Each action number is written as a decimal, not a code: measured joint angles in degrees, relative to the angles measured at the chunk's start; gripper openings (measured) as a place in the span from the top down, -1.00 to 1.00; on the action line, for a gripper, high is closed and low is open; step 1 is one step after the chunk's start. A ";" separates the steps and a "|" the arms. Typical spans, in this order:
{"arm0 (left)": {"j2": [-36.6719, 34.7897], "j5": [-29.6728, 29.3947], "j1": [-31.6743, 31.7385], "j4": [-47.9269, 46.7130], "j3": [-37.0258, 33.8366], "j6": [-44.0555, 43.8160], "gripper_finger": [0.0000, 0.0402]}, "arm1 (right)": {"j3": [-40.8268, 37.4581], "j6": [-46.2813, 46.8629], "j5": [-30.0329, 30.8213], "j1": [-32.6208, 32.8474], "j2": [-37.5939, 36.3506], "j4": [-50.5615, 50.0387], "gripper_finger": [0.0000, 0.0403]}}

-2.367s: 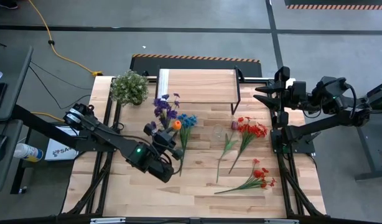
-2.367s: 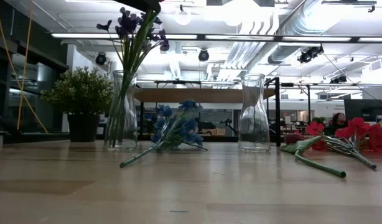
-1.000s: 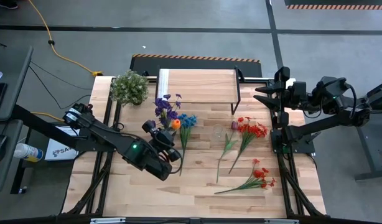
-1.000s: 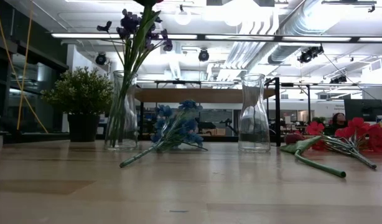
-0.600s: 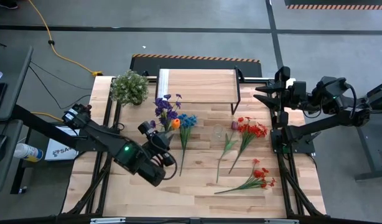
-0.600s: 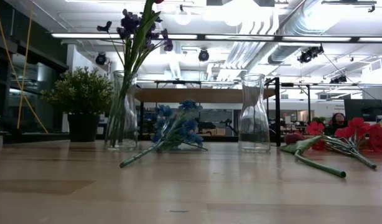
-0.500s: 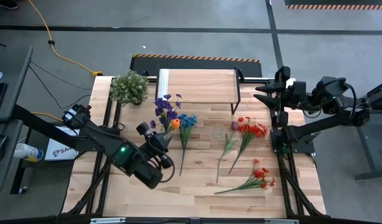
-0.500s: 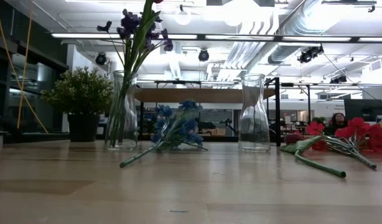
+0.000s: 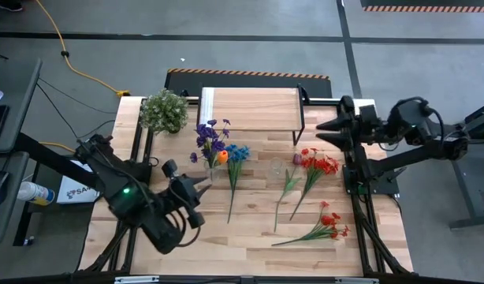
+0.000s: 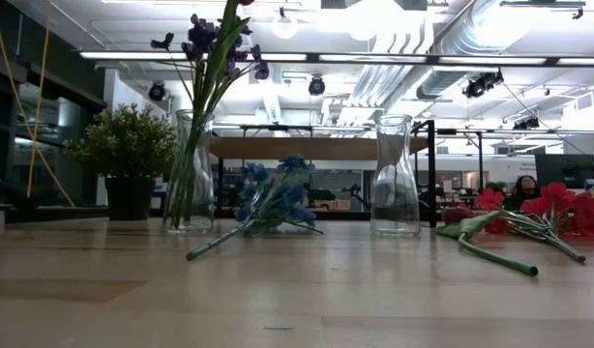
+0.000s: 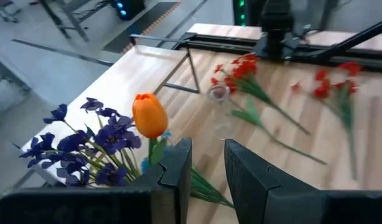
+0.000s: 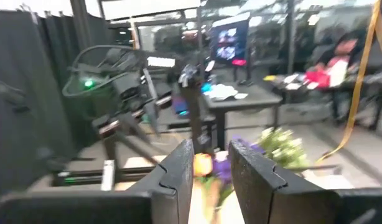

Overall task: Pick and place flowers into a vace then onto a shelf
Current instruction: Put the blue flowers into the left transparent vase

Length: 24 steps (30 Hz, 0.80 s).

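Backing away from the flowers, the left gripper [image 9: 201, 186] has moved down the table since a moment ago, and the right gripper [image 9: 321, 126] has swung a little toward the shelf. Purple flowers [image 9: 210, 134] and an orange tulip [image 9: 222, 157] stand in a clear glass vase [image 10: 190, 172] near the middle of the table. A blue flower [image 9: 236, 153] lies flat just beside that vase. Red flowers [image 9: 318, 164] and more red ones [image 9: 330, 221] lie on the right side, near a second, empty glass vase [image 10: 395, 176]. The low shelf with a light wood top [image 9: 250, 109] sits at the back. A bushy green potted plant [image 9: 164, 111] stands beside it. The left gripper's fingers [image 11: 178, 168] are a little apart and hold nothing. The right gripper's fingers [image 12: 181, 171] are also a little apart and empty.
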 joint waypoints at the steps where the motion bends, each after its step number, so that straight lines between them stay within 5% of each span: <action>1: 0.00 0.22 -0.59 -0.25 0.72 -0.77 0.36 | 0.00 1.83 -0.78 0.01 0.46 -0.01 0.53; 12: -0.02 0.49 -8.26 -5.84 3.47 -12.45 0.36 | 0.00 10.89 -6.84 4.42 9.04 2.06 0.53; 24: -0.02 0.85 -16.33 -8.03 3.32 -22.01 0.36 | 0.00 14.06 -6.74 11.18 17.90 18.83 0.53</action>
